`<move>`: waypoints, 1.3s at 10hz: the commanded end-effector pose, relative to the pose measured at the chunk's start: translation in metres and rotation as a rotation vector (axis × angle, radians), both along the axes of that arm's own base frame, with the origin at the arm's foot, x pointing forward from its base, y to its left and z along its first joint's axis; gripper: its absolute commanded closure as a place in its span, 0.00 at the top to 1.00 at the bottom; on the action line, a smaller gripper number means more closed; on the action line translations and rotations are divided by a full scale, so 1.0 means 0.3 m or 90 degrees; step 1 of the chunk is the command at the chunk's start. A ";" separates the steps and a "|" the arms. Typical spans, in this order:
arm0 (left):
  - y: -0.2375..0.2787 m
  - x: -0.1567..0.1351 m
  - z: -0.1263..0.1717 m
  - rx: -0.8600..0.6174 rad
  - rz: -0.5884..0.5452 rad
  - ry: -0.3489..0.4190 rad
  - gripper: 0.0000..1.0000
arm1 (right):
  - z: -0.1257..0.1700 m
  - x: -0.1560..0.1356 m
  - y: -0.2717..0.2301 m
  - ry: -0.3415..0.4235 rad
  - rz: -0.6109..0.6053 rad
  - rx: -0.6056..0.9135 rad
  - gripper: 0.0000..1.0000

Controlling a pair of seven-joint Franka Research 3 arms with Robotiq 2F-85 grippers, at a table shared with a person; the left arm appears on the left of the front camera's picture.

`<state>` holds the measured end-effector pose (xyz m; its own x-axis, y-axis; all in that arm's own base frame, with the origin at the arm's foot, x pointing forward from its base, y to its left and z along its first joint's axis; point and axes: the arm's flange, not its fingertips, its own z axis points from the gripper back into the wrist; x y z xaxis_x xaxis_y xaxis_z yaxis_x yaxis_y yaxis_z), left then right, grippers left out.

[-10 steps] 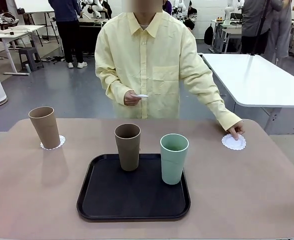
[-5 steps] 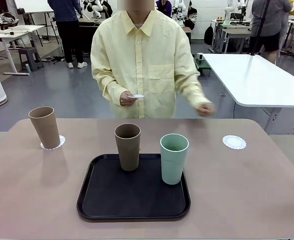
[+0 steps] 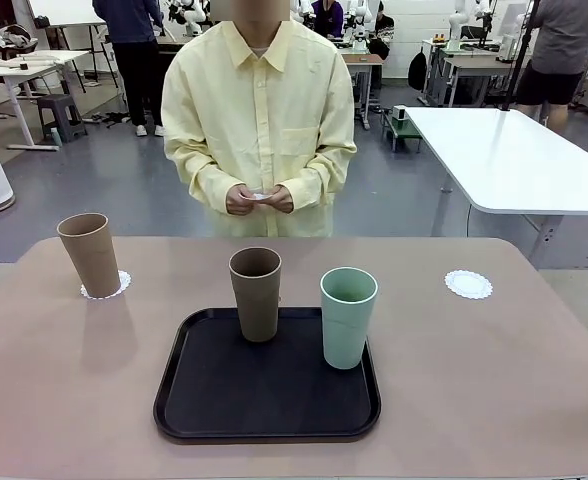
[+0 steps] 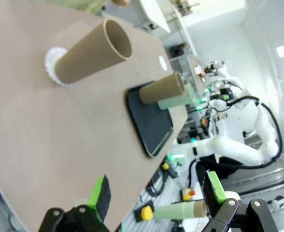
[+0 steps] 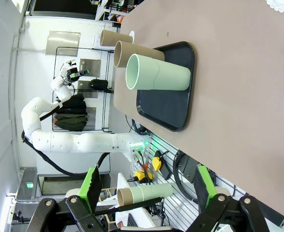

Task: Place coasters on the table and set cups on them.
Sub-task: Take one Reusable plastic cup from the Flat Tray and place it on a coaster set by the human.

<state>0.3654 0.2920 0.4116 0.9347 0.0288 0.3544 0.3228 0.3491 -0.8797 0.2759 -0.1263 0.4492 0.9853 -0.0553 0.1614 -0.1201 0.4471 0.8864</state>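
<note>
Grey floor (image 3: 94,200) runs across the upper frame, with a white table (image 3: 514,160) at upper right. My beige table (image 3: 474,380) fills the lower half, matte and smooth. A person (image 3: 259,110) in pale yellow stands at its far edge, top centre. The black tray (image 3: 224,400) sits low centre. My left pincer (image 4: 157,193) gapes wide, my right pincer (image 5: 147,186) too, both holding nothing. The brown cup (image 3: 256,294) and mint cup (image 3: 347,316) stand upright on the tray. The tan cup (image 3: 91,255) stands at left on a coaster (image 3: 121,284). A second coaster (image 3: 468,284) lies bare at right, and a third coaster (image 3: 261,195) sits between the person's hands (image 3: 240,199).
</note>
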 end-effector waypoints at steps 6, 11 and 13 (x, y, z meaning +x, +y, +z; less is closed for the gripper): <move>0.005 -0.003 0.004 -0.003 0.004 0.003 1.00 | 0.000 0.000 0.000 0.000 0.000 0.000 1.00; 0.005 -0.003 0.004 -0.003 0.004 0.003 1.00 | 0.123 0.265 0.297 -0.271 0.271 -0.254 1.00; 0.005 -0.003 0.004 -0.003 0.004 0.003 1.00 | 0.098 0.335 0.426 -0.364 0.352 -0.276 1.00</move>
